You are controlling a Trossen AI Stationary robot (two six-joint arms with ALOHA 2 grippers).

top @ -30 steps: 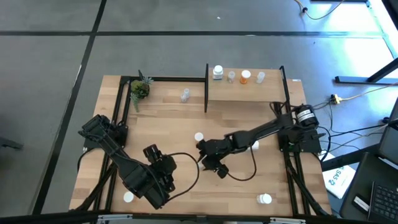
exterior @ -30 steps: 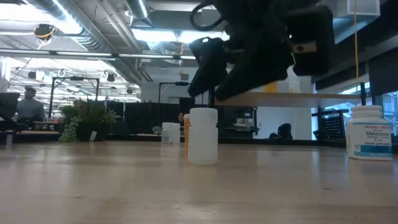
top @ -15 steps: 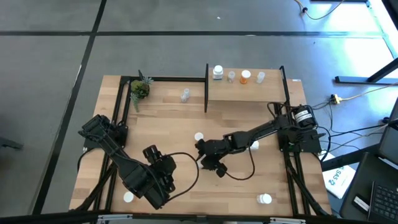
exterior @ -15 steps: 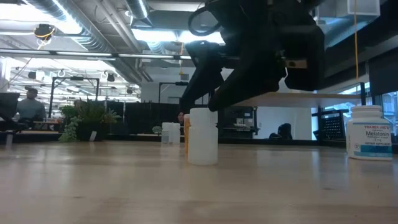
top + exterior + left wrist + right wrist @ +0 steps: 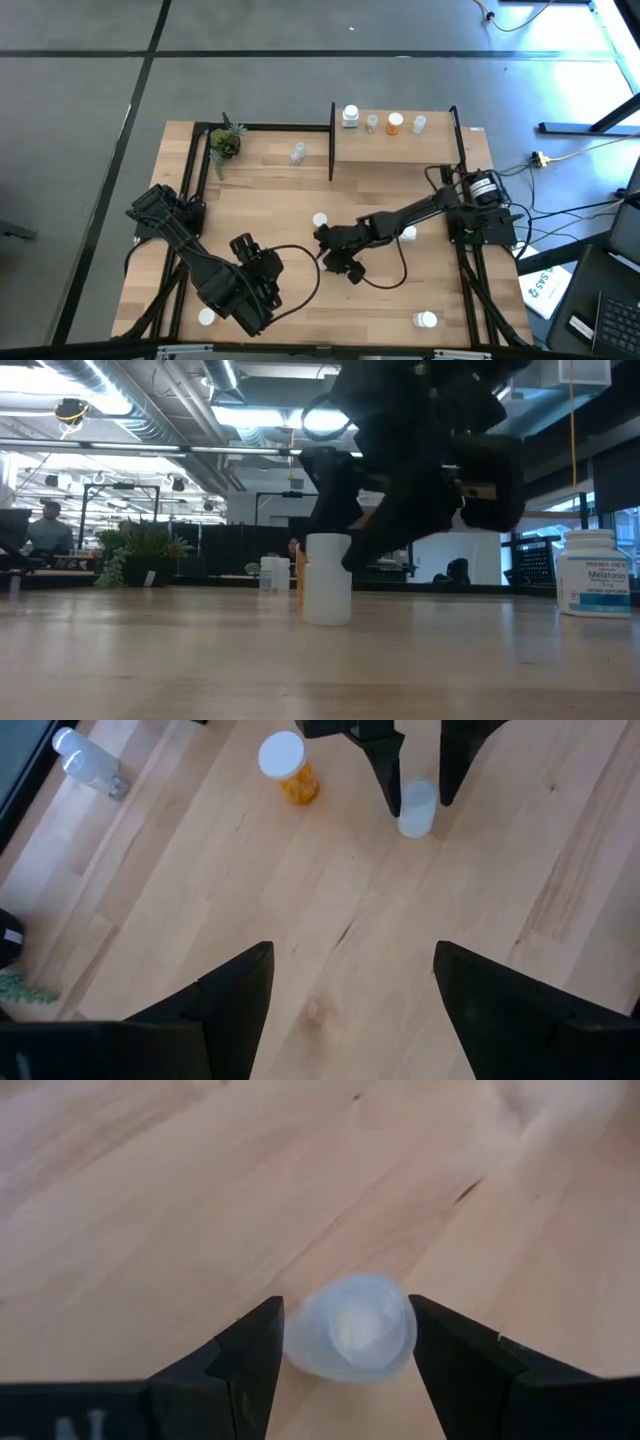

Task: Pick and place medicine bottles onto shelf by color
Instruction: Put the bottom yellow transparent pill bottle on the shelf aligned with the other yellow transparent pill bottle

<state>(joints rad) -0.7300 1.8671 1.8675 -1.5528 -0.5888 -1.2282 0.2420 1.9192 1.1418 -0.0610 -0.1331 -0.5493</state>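
A small white medicine bottle [image 5: 350, 1328] stands upright on the tabletop near its middle. My right gripper [image 5: 345, 1342] is open, slanting down over it with one finger close on each side [image 5: 417, 805]; no touch shows. In the high view the gripper [image 5: 326, 243] partly hides this bottle. An orange bottle with a white cap [image 5: 285, 765] stands just beyond it [image 5: 320, 220]. The shelf [image 5: 395, 145] at the far right carries several bottles. My left gripper [image 5: 350, 955] hangs open above the near left of the table [image 5: 268, 268].
A clear bottle [image 5: 298, 153] stands left of the shelf, beside a potted plant [image 5: 225, 143]. White bottles stand at the near left [image 5: 207, 317], near right [image 5: 425, 320] and under the right arm [image 5: 408, 233]. Black frame posts [image 5: 331, 140] edge the shelf.
My right gripper has come down a little over the white bottle; its fingers, earlier above the bottle's top, now stand beside its upper part. The bottle has not moved.
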